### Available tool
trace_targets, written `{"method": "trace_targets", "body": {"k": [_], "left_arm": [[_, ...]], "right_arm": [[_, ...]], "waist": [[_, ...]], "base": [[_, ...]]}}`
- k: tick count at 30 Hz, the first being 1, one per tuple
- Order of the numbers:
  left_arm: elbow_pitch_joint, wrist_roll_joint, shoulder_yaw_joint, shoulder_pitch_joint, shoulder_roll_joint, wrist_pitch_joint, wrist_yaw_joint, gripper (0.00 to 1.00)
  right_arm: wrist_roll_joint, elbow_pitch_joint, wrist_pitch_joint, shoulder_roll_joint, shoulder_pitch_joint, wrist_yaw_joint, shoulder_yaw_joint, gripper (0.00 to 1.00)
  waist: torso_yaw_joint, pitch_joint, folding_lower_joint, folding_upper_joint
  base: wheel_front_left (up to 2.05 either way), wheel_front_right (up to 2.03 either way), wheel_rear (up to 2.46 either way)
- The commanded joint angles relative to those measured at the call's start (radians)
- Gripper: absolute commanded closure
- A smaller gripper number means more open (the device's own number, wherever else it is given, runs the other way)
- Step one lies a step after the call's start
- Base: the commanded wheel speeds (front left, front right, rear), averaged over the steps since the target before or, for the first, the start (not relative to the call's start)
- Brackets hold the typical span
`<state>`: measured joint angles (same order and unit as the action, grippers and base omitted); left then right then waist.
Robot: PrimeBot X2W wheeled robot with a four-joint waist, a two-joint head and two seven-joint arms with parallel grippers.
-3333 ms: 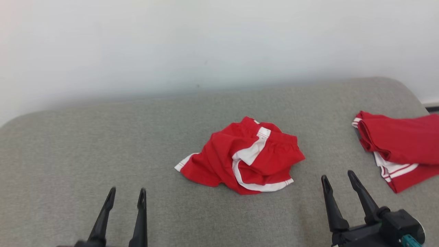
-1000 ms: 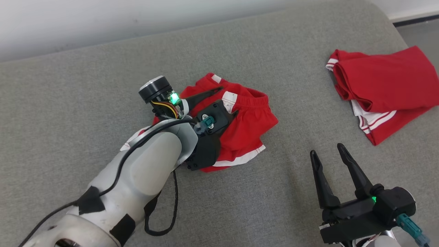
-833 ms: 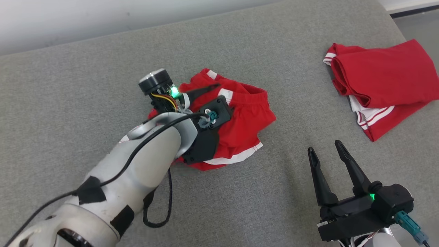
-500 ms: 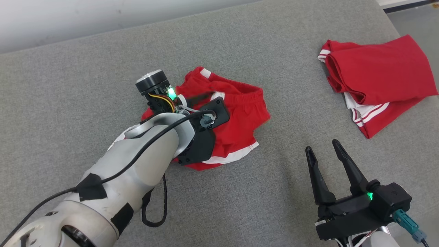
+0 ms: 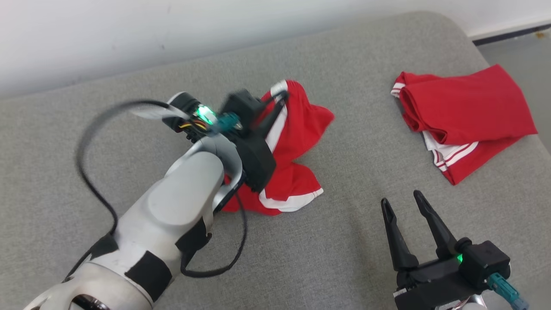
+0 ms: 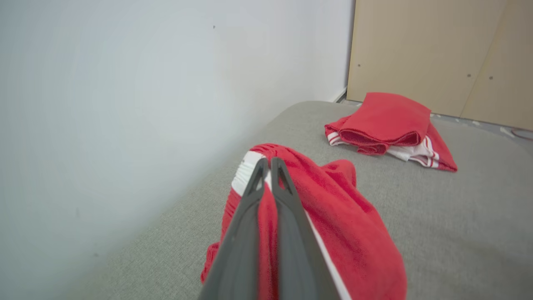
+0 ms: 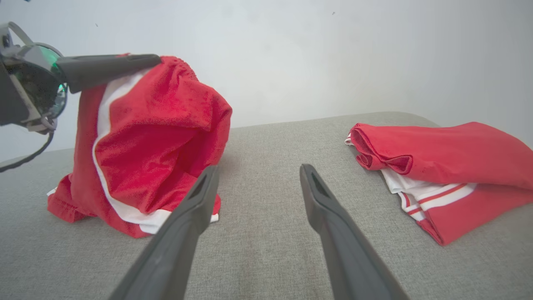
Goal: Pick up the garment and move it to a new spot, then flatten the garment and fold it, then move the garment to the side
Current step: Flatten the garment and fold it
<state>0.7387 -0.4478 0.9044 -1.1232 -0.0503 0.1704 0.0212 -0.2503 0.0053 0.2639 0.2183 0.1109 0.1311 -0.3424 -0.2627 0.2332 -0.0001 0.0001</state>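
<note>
Red shorts [image 5: 297,129] with white trim hang from the left gripper [image 5: 280,100], fingers pinched tight on an upper edge. The top is lifted and the lower hem rests on the grey cushion [image 5: 344,249]. The left forearm [image 5: 181,202] reaches forward and up from the lower left. The right gripper [image 5: 398,199] hovers low at the near right, fingers spread wide, gripping nothing. Far right, a second red garment [image 5: 465,103] lies folded on the same cushion. White wall [image 5: 172,26] behind, pale wooden panel [image 6: 416,50] beyond the cushion's end.
</note>
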Motion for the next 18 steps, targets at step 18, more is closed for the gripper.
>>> {"method": "trace_targets", "body": {"k": [18], "left_arm": [[-0.141,-0.230,-0.136,0.054,-0.029,0.073,-0.382,1.00]], "right_arm": [[-0.006,-0.001,0.000,0.032,-0.092,-0.001,0.013,0.00]], "waist": [[0.085,-0.175,0.0001,-0.0001]], "base": [[0.00,0.00,0.00]]}}
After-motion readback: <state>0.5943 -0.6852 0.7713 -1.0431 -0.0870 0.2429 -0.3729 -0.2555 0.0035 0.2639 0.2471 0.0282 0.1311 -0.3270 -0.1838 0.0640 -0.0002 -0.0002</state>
